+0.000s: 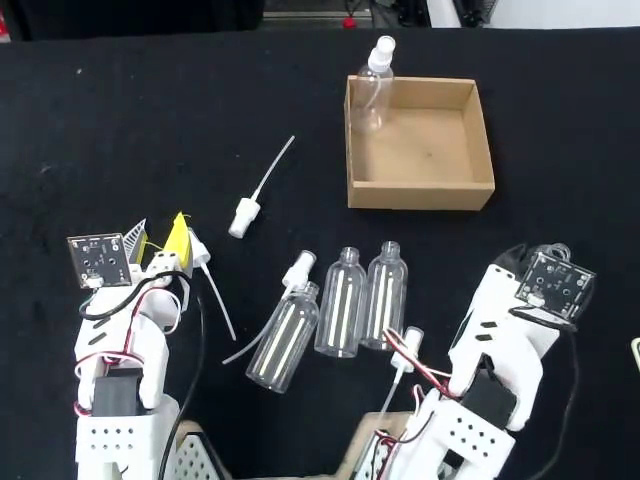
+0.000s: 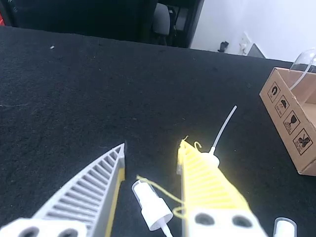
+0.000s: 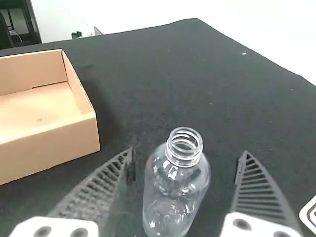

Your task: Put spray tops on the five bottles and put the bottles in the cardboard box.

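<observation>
The cardboard box (image 1: 420,195) sits far right with one capped bottle (image 1: 372,95) standing in its far-left corner. Three bottles (image 1: 342,300) lie side by side at mid-table. The right gripper (image 3: 186,153), near right, is spread wide around an open bottle (image 3: 175,197) that stands upright, and neither jaw touches it. If one jaw lands first, I'd expect the round bottle to tip over. The left gripper (image 2: 152,145), near left, is parted with a spray top (image 2: 149,201) on the table below its jaws, not visibly pinched. The smooth cap could squirt out, or its thin tube bend. A loose spray top (image 1: 244,216) lies beyond.
</observation>
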